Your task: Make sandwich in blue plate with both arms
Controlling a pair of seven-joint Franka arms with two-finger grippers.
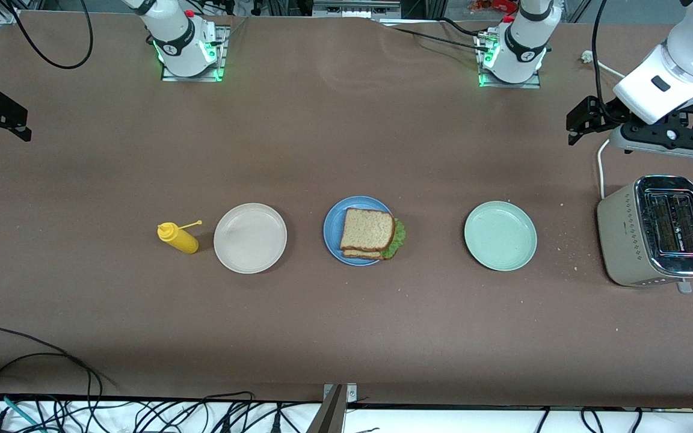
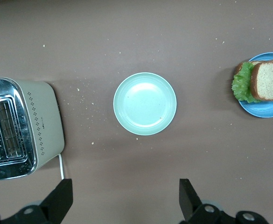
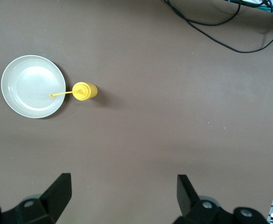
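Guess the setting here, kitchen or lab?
Likely a robotics lab staged as a kitchen: two bolted-down arms, loose cables along the table edge, plus a toaster, plates and a sandwich.

Front view: high camera facing robots, looking down over whole table [image 1: 346, 337], arm bases along top edge. Left wrist view: high, looking straight down over table's left-arm end; shares toaster [image 2: 19, 128], pale green plate [image 2: 145, 103], part of blue plate [image 2: 267, 108] with front view. Right wrist view: high, straight down over right-arm end; shares beige plate [image 3: 32, 86], yellow bottle [image 3: 84, 91] with front view. Wrist views share no object with each other.
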